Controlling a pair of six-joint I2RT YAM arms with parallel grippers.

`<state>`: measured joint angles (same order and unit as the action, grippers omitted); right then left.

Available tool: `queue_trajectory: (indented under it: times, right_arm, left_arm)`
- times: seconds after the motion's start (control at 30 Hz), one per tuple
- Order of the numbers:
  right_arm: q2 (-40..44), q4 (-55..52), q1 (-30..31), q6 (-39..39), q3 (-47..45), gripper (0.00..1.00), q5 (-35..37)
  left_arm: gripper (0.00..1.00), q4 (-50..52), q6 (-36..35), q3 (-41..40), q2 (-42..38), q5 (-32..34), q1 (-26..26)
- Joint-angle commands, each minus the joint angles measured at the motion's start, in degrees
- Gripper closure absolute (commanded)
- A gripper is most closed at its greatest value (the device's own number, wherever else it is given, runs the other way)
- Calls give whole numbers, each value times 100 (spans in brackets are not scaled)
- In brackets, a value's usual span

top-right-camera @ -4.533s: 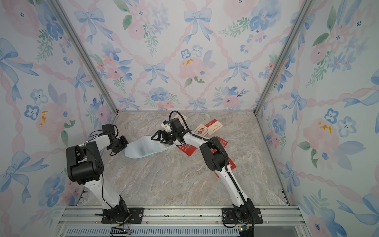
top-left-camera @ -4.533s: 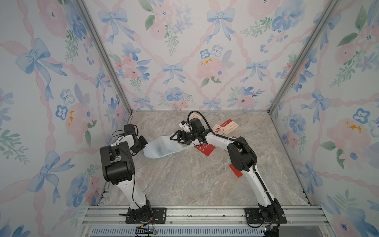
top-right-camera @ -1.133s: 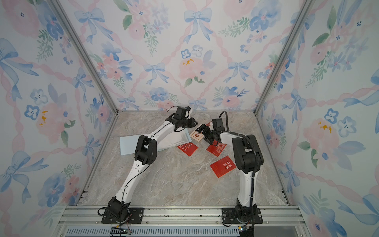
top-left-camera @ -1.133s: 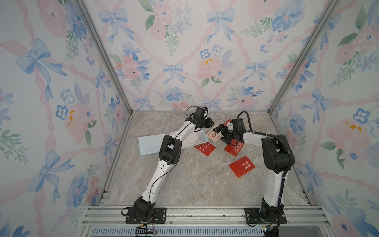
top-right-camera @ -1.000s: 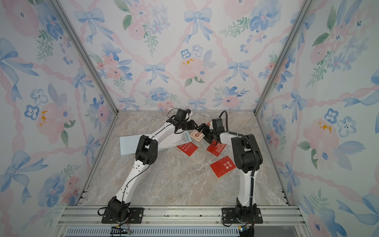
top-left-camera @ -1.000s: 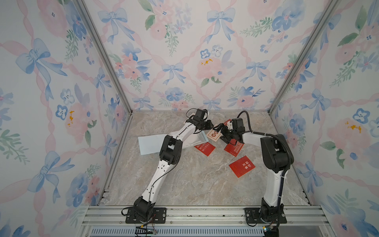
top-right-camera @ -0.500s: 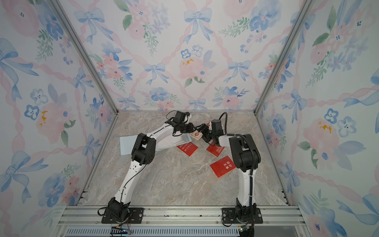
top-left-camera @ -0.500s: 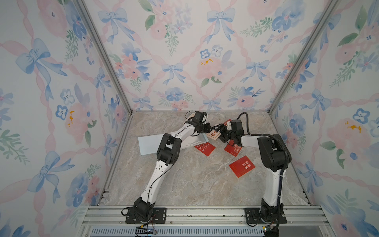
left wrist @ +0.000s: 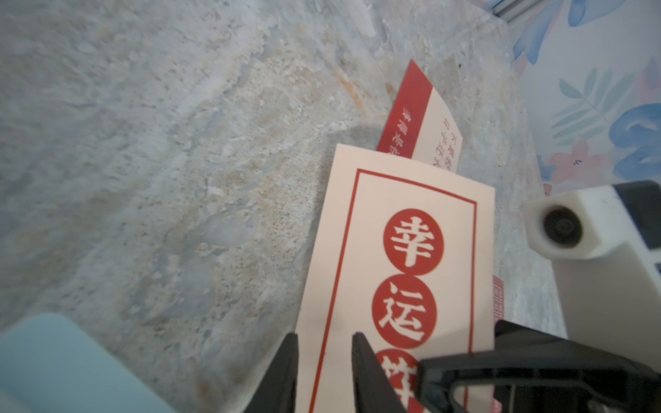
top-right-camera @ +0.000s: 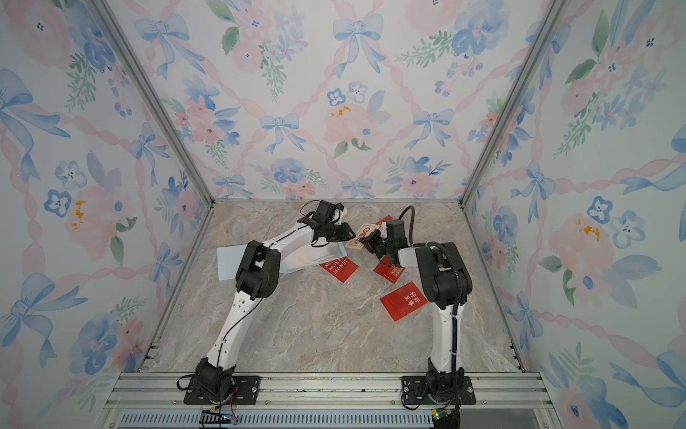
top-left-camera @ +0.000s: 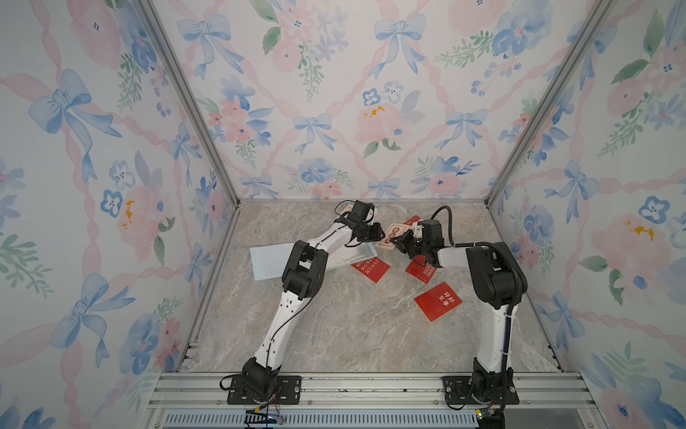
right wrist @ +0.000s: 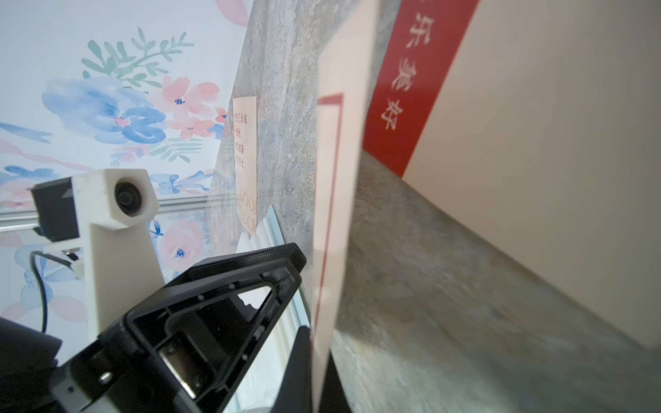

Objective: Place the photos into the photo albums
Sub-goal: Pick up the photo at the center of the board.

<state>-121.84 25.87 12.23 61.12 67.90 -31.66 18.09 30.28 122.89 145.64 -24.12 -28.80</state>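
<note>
The pale blue photo album [top-left-camera: 269,260] [top-right-camera: 230,260] lies at the left under my left arm; its corner [left wrist: 53,357] shows in the left wrist view. A cream photo with red round characters [top-left-camera: 391,233] [top-right-camera: 362,234] [left wrist: 411,250] is lifted off the floor just right of the album. My right gripper [top-left-camera: 396,243] [right wrist: 320,364] is shut on one end of it, the card [right wrist: 336,178] standing edge-on between the fingers. My left gripper [top-left-camera: 376,234] [left wrist: 324,339] hovers over the card's other end with a narrow gap between its fingers, gripping nothing.
Three red photos lie on the marble floor: MONEY card [top-left-camera: 371,268], one below the right gripper [top-left-camera: 421,269], one nearer the front [top-left-camera: 438,300]. A red-and-cream card [top-left-camera: 412,220] [left wrist: 422,118] lies behind. Another cream card [right wrist: 246,161] lies near the back wall.
My right gripper has closed on the cream photo. Earlier, both grippers were at the album; they have since moved right.
</note>
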Motion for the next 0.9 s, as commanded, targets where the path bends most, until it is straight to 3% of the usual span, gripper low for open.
queue_trajectory:
  times: [0.0,0.07,0.17,0.23,0.33,0.53,0.87]
  right_arm:
    - [287,-220,-165,-602,289,97,-934]
    - [444,-649,-210,-1063,531,96,-1580]
    - [701,-2282,-187,-2433,1001,95,-2352]
    - [913,-3848,-90,-3842,1309,94,-2459]
    - [1089,-5144,128,-4912,1650,93,-2675]
    - [1020,-6389,637,-5991,2224,93,-3432]
    - [820,-8002,930,-7224,2931,93,-3882]
  left_arm:
    - [68,46,29,-77,-842,-337,140]
    - [65,42,2,-298,-1193,-470,246]
    - [58,13,-200,-915,-1864,-753,394]
    - [54,-178,-303,-1541,-2387,-916,501]
    - [48,-663,-302,-2533,-3044,-1385,765]
    - [19,-1858,-428,-4216,-4136,-1887,1087]
    - [22,-1859,-670,-4585,-4382,-2832,1219]
